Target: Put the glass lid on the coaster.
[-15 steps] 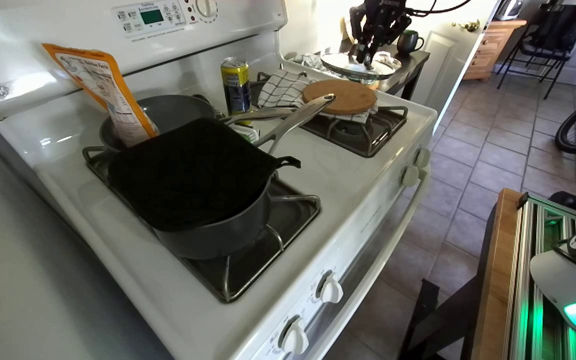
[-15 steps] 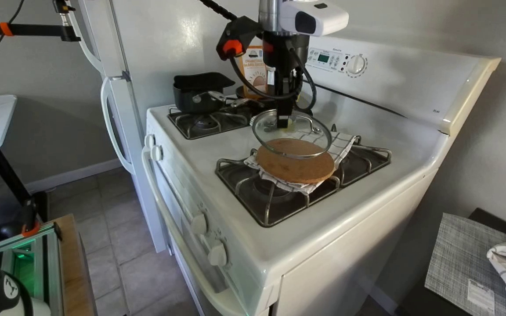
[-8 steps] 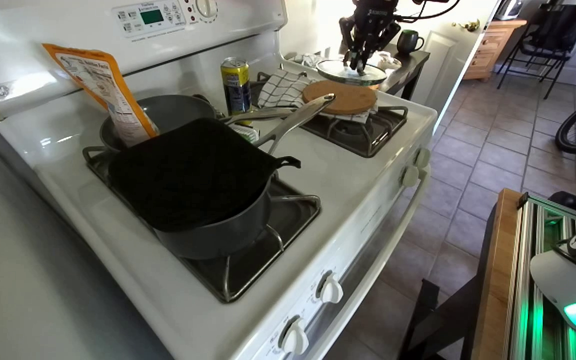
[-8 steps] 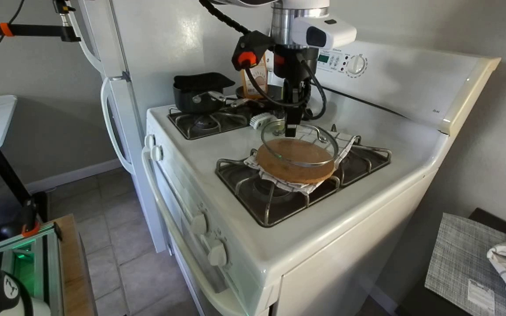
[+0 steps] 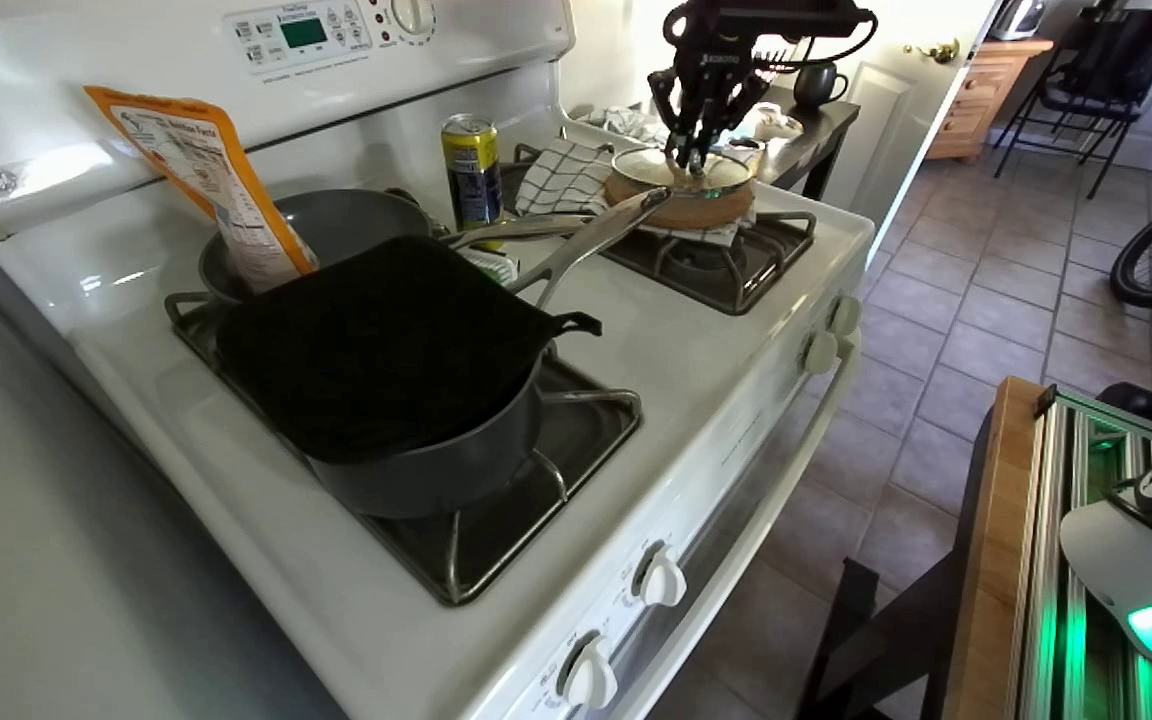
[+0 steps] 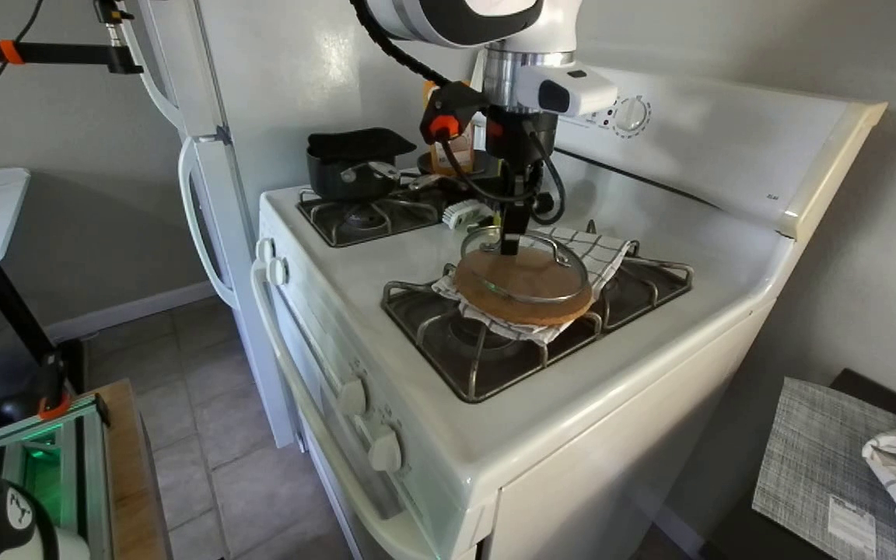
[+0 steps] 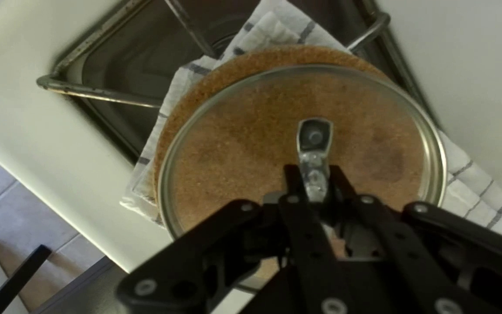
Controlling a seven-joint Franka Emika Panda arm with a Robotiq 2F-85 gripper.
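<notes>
The clear glass lid (image 7: 251,144) has a metal rim and a metal strap handle. My gripper (image 7: 313,179) is shut on this handle, seen in the wrist view. The tan cork coaster (image 7: 290,56) lies under the lid and shows through the glass; its edge sticks out on the far left side. In both exterior views the lid (image 6: 533,284) (image 5: 648,168) hangs slightly tilted close over the coaster (image 6: 541,313) (image 5: 691,212), with the gripper (image 6: 509,247) (image 5: 688,165) above it. I cannot tell whether the rim touches the cork.
A checked cloth (image 6: 602,250) lies under the coaster on the burner grate (image 6: 473,373). A yellow can (image 5: 473,170), a white brush (image 6: 465,213), a grey pan (image 5: 356,215), an orange packet (image 5: 216,180) and a black-covered pot (image 5: 386,350) with a long handle (image 5: 601,238) stand nearby.
My gripper has carried the lid down, from clearly above the coaster to close over it, with a small sideways shift that brings it more over the cork. The grip on the handle looks unchanged.
</notes>
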